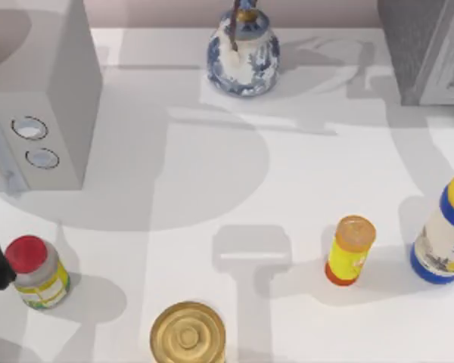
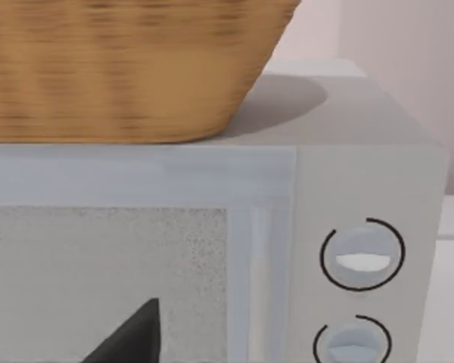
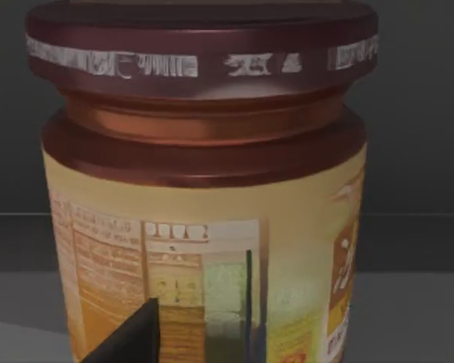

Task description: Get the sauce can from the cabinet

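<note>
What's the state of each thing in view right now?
sauce can: upright, lid on, dark enclosure.
cabinet: open or shut unclear.
microwave: door shut, wicker basket on top.
red-capped jar: upright, capped.
gold tin: upright, lid on.
orange-capped bottle: upright, capped.
blue-and-yellow jar: upright, capped.
porcelain jug: upright.
right gripper: close to the sauce can.
left gripper: facing the microwave.

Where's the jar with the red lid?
In the top view the red-lidded jar sits by the table's left edge, below the pale two-dial box and left of the gold tin.
</note>
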Controlling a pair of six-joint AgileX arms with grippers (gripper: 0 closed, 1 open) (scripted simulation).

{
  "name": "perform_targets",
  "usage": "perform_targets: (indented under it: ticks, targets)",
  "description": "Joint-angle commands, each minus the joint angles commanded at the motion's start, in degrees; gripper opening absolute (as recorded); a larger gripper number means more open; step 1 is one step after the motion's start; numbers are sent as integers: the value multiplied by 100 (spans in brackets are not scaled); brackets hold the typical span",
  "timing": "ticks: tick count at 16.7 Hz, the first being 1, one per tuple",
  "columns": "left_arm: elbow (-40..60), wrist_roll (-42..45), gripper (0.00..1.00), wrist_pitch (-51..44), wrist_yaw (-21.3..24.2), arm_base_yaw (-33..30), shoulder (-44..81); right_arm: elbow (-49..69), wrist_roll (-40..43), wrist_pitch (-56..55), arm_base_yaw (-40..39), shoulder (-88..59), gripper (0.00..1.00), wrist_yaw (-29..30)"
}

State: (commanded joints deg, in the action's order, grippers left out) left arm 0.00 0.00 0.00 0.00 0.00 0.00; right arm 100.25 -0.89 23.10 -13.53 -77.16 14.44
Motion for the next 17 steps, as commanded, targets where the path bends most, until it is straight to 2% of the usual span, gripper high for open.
perform_targets:
  ticks: [6,12,17]
  targets:
    - [0,0,100,0,0,0,0,121,12,-188,-763,-287,100,806]
    - [0,0,100,0,0,0,0,188,11,-192,-725,-359,100,773]
    - [0,0,100,0,0,0,0,905,10,-257,-469,-1135,100,525]
